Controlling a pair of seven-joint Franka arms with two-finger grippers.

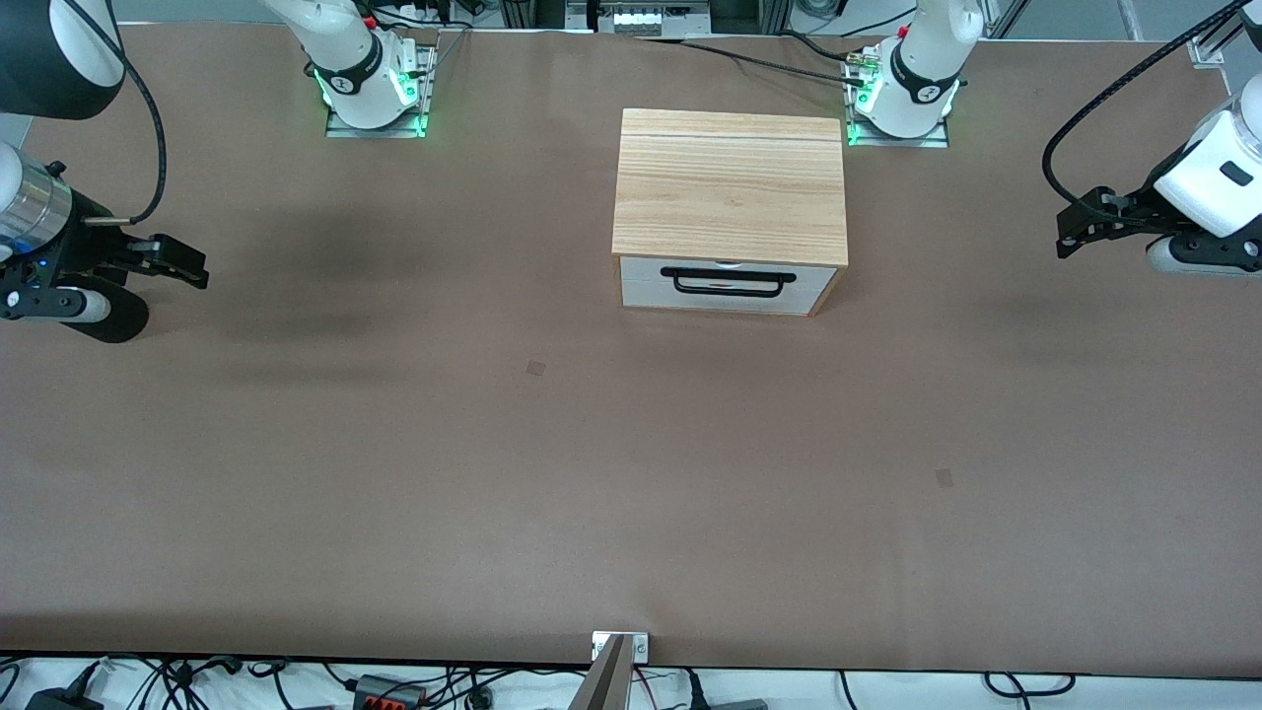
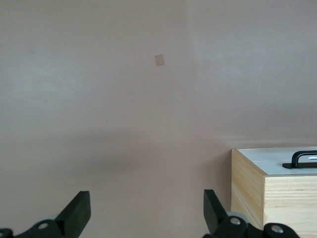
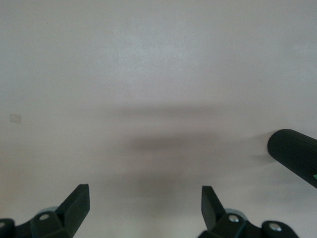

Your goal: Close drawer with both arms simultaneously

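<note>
Front view: white-fronted drawer (image 1: 728,285) w/ black bar handle, in light-wood cabinet (image 1: 730,182) mid-table, looks nearly shut. Left gripper (image 1: 1070,235) & right gripper (image 1: 187,264), both spread, empty, hover over opposite table ends, roughly equidistant.

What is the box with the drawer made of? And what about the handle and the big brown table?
The cabinet looks like light wood: its top and side show grain lines. The drawer front is smooth and white, probably painted or laminated. Its handle is a matte black bar, metal or plastic; I can't tell which. The table has a dull brown cover, perhaps paper or fabric.
</note>
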